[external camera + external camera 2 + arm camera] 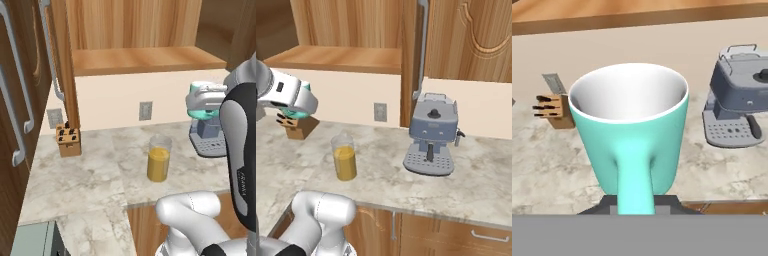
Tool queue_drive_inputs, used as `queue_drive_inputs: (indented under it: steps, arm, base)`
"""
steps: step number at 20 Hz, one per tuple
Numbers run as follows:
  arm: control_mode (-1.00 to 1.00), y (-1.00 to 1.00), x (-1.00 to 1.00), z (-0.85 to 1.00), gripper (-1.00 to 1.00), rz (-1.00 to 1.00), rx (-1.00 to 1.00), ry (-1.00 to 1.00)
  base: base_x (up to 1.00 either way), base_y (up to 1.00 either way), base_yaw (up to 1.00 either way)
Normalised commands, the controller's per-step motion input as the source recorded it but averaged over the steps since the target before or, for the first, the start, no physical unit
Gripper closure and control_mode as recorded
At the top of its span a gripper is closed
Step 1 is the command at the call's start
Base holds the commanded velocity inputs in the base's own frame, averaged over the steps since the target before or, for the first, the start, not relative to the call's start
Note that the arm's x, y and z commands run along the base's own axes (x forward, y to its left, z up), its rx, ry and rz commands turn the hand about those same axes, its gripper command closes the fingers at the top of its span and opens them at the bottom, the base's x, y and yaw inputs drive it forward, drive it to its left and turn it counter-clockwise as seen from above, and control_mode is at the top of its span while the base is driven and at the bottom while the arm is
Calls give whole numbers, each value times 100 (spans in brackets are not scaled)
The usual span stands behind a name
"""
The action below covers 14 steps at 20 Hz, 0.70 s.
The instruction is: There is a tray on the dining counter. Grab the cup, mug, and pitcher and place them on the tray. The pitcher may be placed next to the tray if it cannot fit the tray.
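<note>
The tool [634, 200] grasps the teal mug [632, 130] by its handle and holds it upright in the air, above the marble bench [90, 175]. The pitcher [159, 159] with orange liquid stands on the bench below the tool, apart from it. The grey coffee machine [432, 135] stands beyond, and the knife block [68, 139] on the other side.

The white arm rises from the base, elbow bent low in front, forearm reaching up. Its end effector [634, 200] hangs raised above the desk [90, 175], jaws closed narrowly on the handle of the mug [632, 125], carried upright, mouth up.
</note>
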Motion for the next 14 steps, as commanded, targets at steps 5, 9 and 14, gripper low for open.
queue_drive_inputs:
  steps: [5,9,14]
  arm:
    - [100,0,0,0,100,0,0,0]
    - [100,0,0,0,100,0,0,0]
    - [100,0,0,0,100,0,0,0]
  base:
    - [-40,-13,-29]
    - [-15,0,-46]
    - [-6,0,-58]
